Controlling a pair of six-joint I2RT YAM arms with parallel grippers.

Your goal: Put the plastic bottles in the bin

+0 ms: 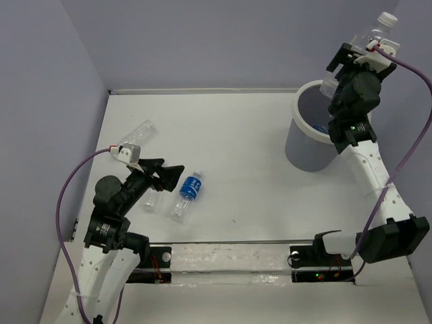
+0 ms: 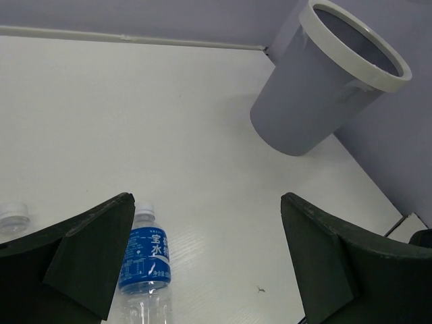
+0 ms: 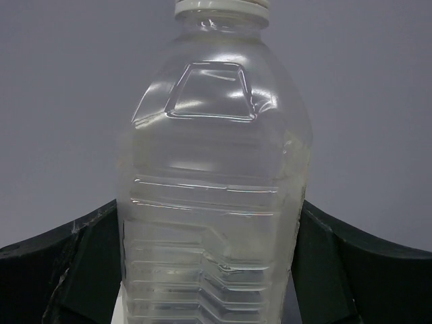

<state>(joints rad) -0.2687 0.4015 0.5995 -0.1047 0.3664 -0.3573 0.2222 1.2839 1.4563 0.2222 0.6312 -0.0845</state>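
Observation:
My right gripper (image 1: 358, 52) is shut on the wide, unlabelled clear bottle (image 1: 375, 32) and holds it in the air above the far rim of the grey bin (image 1: 307, 150). In the right wrist view this bottle (image 3: 212, 169) fills the gap between both fingers (image 3: 67, 270). A blue-labelled bottle (image 1: 319, 126) lies inside the bin. My left gripper (image 1: 169, 177) is open and empty, just left of a blue-labelled bottle (image 1: 188, 194) lying on the table. The left wrist view shows that bottle (image 2: 145, 260) by the left finger, the gripper (image 2: 206, 223) wide open and the bin (image 2: 310, 108) far off.
A clear bottle (image 1: 139, 134) lies behind my left wrist. Another clear bottle (image 1: 151, 201) lies under the left gripper; its white cap (image 2: 13, 217) shows in the left wrist view. Purple walls close the table's left, back and right sides.

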